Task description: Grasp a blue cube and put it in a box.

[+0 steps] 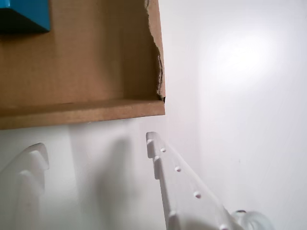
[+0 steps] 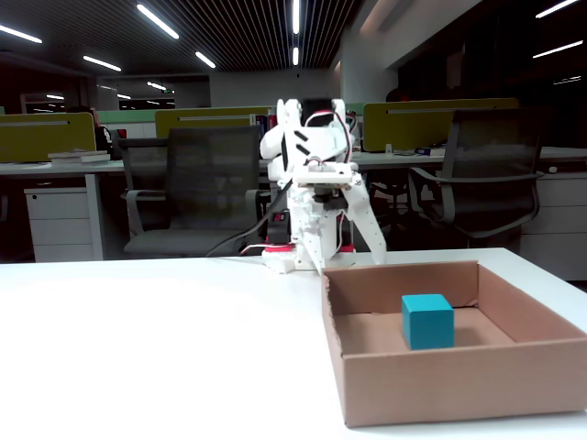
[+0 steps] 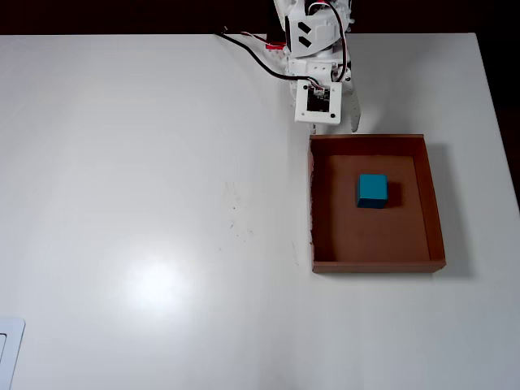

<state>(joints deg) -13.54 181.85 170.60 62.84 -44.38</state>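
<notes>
Your white desk (image 3: 146,203) carried the cardboard box (image 3: 435,203) near its right edge in the overhead view, closer to the far edge where your arm (image 3: 315,49) was mounted. The blue cube (image 3: 373,191) sat on the box floor, toward the far wall, touching no wall. Your fingers (image 1: 96,158) stood wide apart over bare desk just outside the box's wall, holding nothing.
</notes>
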